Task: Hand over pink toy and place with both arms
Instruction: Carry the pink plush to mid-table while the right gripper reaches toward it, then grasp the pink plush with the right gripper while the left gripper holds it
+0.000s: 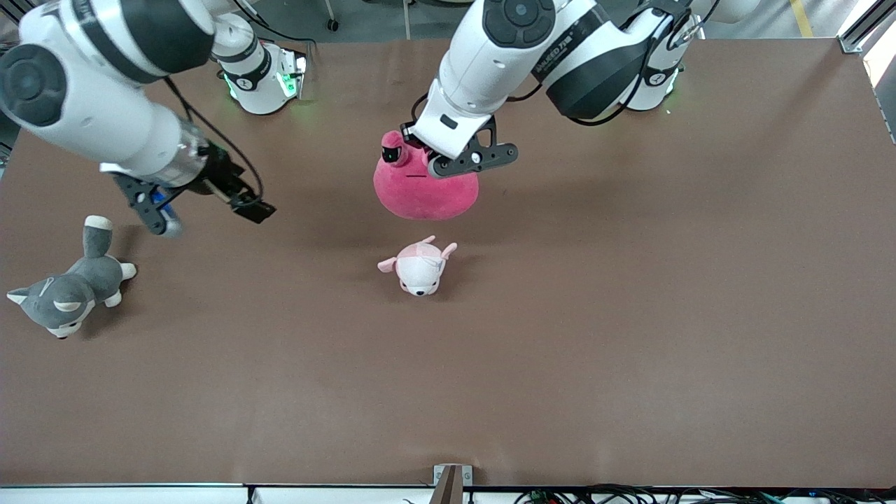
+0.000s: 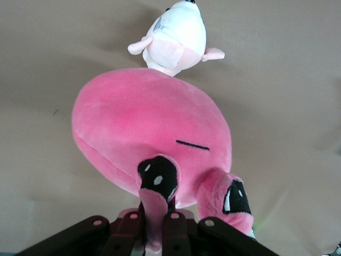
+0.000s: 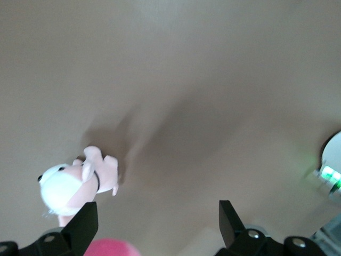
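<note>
The left gripper (image 1: 420, 159) hangs over the middle of the bench, toward the edge where the arm bases stand, with its fingers pinched on the pink toy (image 1: 425, 187) at the top, near the eyes. In the left wrist view the fingers (image 2: 152, 226) are drawn in narrow on the stalk of one of the two black eyes, and the rounded body of the pink toy (image 2: 152, 128) hangs below them. The toy's underside is well clear of the bench. The right gripper (image 1: 203, 206) is up in the air over the bench toward the right arm's end, with its fingers (image 3: 232, 221) spread wide and nothing between them. A small pale pink-and-white puppy (image 1: 418, 265) lies on the bench just nearer the front camera than the pink toy, a little apart from it. A grey-and-white husky (image 1: 66, 290) lies close to the edge at the right arm's end.
</note>
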`<state>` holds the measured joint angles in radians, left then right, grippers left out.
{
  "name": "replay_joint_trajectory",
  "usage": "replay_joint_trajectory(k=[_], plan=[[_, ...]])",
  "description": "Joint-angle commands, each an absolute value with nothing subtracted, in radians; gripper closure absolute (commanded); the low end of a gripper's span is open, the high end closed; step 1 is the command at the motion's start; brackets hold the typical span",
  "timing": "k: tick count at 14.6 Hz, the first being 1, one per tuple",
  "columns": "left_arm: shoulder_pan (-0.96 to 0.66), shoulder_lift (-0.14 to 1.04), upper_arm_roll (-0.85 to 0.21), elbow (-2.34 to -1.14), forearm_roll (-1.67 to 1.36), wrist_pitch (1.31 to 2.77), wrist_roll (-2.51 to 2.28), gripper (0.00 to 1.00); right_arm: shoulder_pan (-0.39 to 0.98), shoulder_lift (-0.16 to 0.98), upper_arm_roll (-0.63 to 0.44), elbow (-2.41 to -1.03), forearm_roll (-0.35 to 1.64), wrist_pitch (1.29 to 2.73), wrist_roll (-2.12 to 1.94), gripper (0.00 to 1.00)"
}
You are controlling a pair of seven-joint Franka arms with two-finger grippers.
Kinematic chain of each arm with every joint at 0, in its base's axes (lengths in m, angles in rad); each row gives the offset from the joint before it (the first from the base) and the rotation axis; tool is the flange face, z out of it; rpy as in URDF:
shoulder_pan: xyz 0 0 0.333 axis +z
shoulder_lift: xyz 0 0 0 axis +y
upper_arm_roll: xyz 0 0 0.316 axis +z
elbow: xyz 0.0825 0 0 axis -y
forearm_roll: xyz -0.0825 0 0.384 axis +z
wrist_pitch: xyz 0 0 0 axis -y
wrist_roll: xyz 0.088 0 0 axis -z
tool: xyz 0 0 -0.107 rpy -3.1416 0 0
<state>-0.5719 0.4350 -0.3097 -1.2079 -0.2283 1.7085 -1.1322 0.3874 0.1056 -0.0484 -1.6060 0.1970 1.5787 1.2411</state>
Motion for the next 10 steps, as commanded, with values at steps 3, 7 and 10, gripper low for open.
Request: replay_joint_trajectory(k=[3,7,10], plan=[[-0.630,0.445,-0.256,-1.175,-0.219,1.710,-1.161,1.00,0.552,0.083,-0.060,-1.650,0.216,1.653,1.477,0.00],[-0.637,0.446,-0.255,-1.175,-0.219,1.712,-1.161,1.00,0.665,0.083,-0.060,-1.664,0.215,1.752,1.644,0.00],[-0.637,0.445,-0.253,-1.175,-0.219,1.712,-1.163,1.00,0.713,0.084,-0.060,-1.680,0.215,1.784,1.681,0.00]])
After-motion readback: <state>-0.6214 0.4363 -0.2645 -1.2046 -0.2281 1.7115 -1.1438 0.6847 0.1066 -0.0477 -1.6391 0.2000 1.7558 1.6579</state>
